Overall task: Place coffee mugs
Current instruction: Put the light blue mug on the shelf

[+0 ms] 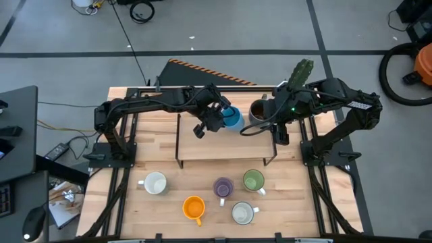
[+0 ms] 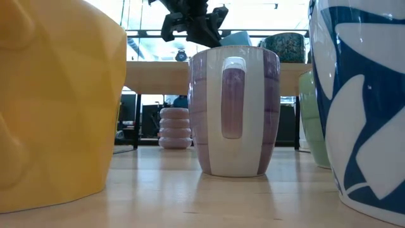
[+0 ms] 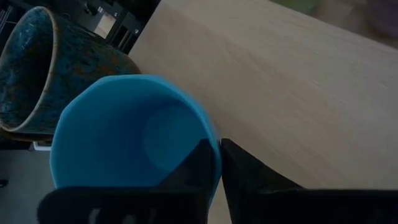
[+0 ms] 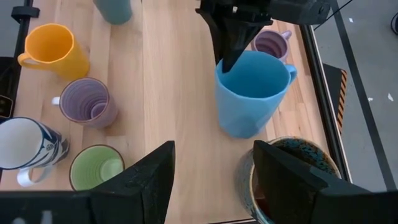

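Pale, matt wood-grain table (image 4: pixel 174 99); smooth glazed blue mug (image 4: pixel 249 93) and orange mug (image 4: pixel 53 50); dark brown mug (image 3: pixel 37 68), at its 3 o'clock, glossy with speckles.

A robotics lab or workshop: a wooden bench (image 1: pixel 202 216) in a black frame stands on a grey taped concrete floor (image 1: pixel 256 27), with loose cables (image 1: pixel 142 10) at 12 o'clock, a desk (image 1: pixel 17 135) at 9 o'clock and a shop vacuum (image 1: pixel 412 67) at 2 o'clock.
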`<state>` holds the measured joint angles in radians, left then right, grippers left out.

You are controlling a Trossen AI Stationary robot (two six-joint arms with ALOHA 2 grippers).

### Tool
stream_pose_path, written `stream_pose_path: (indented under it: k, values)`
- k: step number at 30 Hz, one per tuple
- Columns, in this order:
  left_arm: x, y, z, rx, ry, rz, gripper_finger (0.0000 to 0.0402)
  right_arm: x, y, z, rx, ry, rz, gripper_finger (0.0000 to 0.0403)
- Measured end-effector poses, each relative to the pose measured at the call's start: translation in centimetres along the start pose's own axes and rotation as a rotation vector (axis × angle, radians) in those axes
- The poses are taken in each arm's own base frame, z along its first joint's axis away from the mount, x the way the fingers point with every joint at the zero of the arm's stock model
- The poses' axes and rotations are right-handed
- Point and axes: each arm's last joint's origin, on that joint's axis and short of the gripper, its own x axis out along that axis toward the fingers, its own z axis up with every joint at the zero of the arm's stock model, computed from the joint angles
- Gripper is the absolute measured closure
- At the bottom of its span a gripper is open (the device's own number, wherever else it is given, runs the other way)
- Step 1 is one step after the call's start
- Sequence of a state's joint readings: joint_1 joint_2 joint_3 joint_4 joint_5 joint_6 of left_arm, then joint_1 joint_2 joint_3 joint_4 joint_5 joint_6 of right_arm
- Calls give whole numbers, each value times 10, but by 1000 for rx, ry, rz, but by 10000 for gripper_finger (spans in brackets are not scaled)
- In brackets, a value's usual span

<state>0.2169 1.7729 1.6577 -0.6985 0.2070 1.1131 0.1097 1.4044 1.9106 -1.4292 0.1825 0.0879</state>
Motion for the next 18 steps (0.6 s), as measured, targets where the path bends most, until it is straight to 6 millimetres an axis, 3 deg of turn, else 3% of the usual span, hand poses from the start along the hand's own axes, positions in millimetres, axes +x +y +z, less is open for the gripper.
stream_pose_path:
  k: [18]
  values:
    - [1, 5, 3, 7, -22, 52, 274, 0, 0, 0, 12, 0, -1, 180]
